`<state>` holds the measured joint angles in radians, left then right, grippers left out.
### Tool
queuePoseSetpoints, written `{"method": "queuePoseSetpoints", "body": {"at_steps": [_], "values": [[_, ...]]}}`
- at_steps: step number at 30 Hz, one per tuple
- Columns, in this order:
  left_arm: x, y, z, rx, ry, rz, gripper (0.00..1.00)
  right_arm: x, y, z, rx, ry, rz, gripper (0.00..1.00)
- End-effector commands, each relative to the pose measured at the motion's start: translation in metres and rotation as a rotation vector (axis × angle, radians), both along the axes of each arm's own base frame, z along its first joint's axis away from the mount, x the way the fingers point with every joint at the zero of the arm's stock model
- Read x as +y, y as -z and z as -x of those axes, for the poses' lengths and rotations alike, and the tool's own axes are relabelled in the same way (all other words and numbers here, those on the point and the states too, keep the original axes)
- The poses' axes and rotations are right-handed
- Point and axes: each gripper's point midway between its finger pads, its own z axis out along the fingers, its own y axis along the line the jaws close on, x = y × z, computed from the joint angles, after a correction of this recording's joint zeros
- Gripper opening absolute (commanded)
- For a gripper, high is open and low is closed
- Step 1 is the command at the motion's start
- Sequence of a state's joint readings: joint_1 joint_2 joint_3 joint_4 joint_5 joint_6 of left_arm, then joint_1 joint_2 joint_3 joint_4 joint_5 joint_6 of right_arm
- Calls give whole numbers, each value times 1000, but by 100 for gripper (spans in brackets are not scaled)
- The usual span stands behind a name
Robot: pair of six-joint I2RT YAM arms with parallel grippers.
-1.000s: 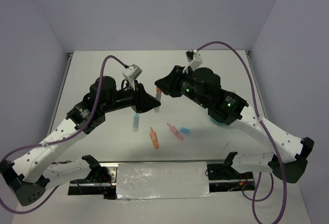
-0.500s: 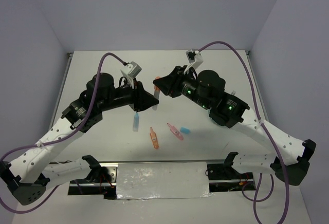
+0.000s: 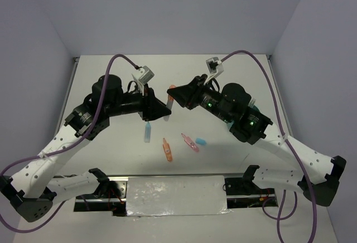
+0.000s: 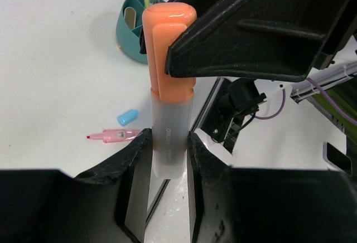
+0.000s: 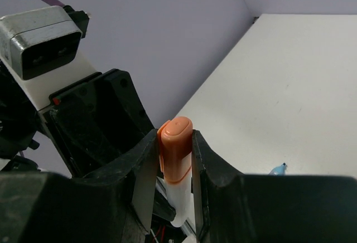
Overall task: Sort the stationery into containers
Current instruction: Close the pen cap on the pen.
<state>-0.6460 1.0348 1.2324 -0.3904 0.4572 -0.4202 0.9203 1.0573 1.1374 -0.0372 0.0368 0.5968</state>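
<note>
An orange-capped highlighter (image 4: 167,42) with a frosted body is held in the air between both grippers. My left gripper (image 4: 169,140) is shut on its frosted lower body. My right gripper (image 5: 174,142) is shut on its orange cap (image 5: 176,134). In the top view the grippers meet above mid-table, the left gripper (image 3: 163,113) just below the right gripper (image 3: 172,97). On the table lie a light blue tube (image 3: 148,132), an orange highlighter (image 3: 167,149), a pink highlighter (image 3: 190,142) and a small blue highlighter cap. The teal cup (image 4: 131,31) holds pens.
In the top view the teal cup (image 3: 254,107) is mostly hidden behind the right arm. A foil-covered plate (image 3: 176,195) lies at the near table edge between the arm bases. Purple cables loop over both arms.
Both grippers have stayed together on the highlighter. The right arm has shifted right and moved its elbow slightly toward the near side, and the orange cap now shows above the grippers.
</note>
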Motion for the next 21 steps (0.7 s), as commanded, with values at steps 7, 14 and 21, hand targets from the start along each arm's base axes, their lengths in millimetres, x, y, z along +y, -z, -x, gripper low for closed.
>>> {"method": "queuePoseSetpoints", "body": {"at_steps": [7, 14, 21], "values": [[10, -120, -36, -344, -130, 241, 0, 11, 57, 47, 113, -209, 145, 0], [8, -119, -49, -352, -165, 218, 0, 16, 64, 45, 150, -187, 205, 0], [10, -119, -57, -374, -179, 202, 0, 18, 87, 52, 206, -222, 241, 0]]}}
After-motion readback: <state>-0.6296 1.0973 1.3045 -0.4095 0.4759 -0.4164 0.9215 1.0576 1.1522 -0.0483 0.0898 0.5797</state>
